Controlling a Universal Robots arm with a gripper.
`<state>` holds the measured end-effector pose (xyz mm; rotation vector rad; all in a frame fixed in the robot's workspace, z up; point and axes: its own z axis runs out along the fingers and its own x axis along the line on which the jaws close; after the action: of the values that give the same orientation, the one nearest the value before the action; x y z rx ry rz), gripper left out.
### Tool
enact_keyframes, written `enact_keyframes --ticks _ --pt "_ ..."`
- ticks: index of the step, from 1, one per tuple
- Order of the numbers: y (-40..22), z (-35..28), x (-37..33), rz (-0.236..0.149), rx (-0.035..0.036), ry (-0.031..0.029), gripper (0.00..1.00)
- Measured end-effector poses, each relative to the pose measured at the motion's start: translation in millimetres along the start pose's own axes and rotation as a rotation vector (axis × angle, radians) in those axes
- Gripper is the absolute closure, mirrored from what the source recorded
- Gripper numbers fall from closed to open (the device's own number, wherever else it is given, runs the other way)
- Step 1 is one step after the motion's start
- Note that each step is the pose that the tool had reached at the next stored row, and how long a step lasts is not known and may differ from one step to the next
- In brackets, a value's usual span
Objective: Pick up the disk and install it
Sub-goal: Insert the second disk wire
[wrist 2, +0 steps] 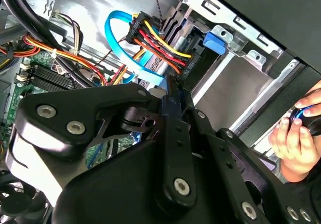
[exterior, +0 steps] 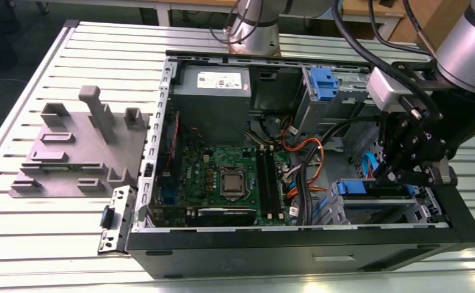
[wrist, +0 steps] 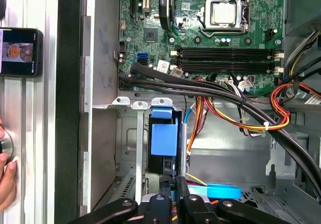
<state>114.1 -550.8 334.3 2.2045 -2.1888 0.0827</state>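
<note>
Blue-railed, edge-on: holds the disk (wrist: 164,133) with end effector (wrist: 173,180) closed, in a corner bay of the case (exterior: 303,244). Could snag the blue cable (wrist: 215,190) just beside; could jam if tilted.

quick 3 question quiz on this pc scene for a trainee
1. True or false: the black pincer reaches into the open black computer case.
2. Nearest the pincer is: A) green motherboard B) blue-railed metal disk in its bay C) grey power-supply box.
3. In the first wrist view, what flat black device lies on the slatted metal table?
Key: 1 true; 2 B; 3 a smartphone.
</note>
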Motion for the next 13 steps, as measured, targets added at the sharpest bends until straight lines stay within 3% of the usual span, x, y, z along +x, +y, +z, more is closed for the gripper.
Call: enact_keyframes --ticks 5,13 --pt "0.0 2.1 1.1 0.0 0.0 -0.0021 0.84" --pt "0.1 6.4 2.9 0.0 0.0 -0.0105 0.84"
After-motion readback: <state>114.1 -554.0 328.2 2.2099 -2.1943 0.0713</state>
